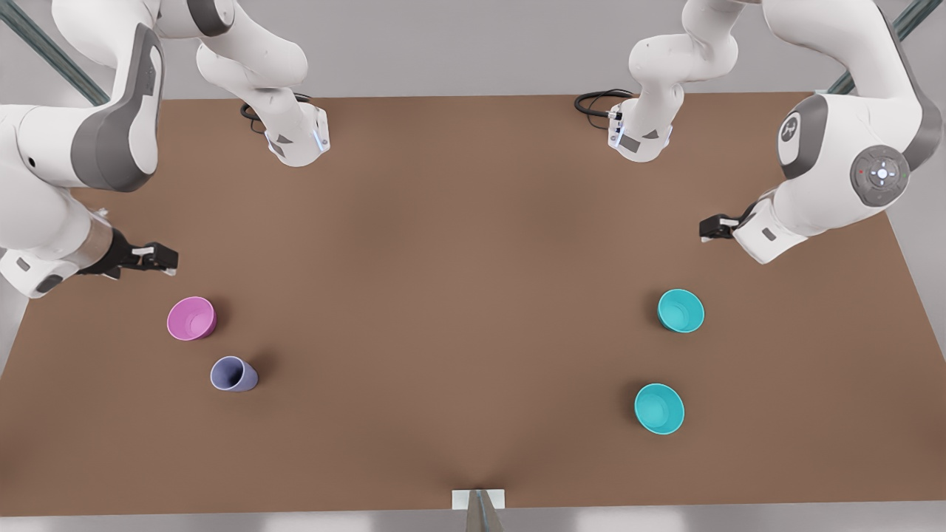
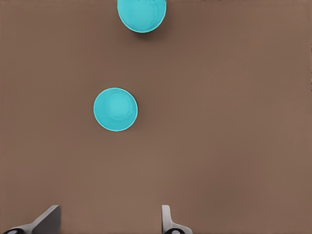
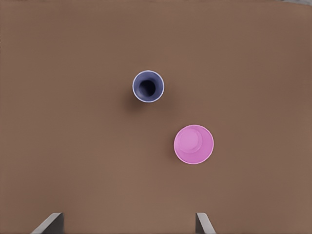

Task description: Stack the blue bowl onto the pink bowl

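Blue bowl [image 2: 115,109] near open left tool [image 2: 109,222], untouched

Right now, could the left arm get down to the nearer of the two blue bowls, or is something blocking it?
Probably yes. The left gripper hangs open above bare table, and the nearer blue bowl stands alone, apart from the second teal bowl. Nothing lies between them.

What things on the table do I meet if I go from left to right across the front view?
Pink bowl → lavender cup → the nearer teal bowl → the farther teal bowl. The two teal bowls overlap a little in left-right extent; the order goes by their centres.
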Available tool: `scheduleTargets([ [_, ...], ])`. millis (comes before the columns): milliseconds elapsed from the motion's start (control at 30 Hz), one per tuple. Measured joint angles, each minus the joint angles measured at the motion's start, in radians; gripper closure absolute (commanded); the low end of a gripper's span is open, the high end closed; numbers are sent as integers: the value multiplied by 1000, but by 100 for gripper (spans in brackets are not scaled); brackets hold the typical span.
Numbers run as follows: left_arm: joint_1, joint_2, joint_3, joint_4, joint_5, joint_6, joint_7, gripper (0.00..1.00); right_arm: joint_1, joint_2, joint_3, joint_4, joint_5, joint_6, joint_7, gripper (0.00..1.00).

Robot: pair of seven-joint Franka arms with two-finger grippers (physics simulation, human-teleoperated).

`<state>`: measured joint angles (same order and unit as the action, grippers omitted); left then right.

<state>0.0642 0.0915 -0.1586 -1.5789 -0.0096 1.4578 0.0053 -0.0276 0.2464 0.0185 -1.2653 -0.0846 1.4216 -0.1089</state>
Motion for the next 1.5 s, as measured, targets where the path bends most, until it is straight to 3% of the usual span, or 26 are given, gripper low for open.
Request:
scheduleTargets([
  [233,-2,0,0,0,0,24,1,0,-61,40,-1,-48,-1,27,-29,0],
  [433,0,0,0,0,0,31,1,0,-241,274,-1,-87,-3,114,-56,0],
  [600,-2,1,0,0,0,33,2,0,-286,404,3,-89,24,256,-72,0],
  [1100,0,7,0,-3,0,34,2,0,-419,367,8,-438,147,592,-153,0],
  [1400,0,9,0,-3,0,33,3,0,-431,409,9,-461,161,674,-184,1],
  [1433,0,9,0,-3,0,33,3,0,-431,414,10,-461,161,677,-187,8],
  [1500,0,9,0,-3,1,32,3,0,-431,419,10,-460,167,683,-193,38],
])
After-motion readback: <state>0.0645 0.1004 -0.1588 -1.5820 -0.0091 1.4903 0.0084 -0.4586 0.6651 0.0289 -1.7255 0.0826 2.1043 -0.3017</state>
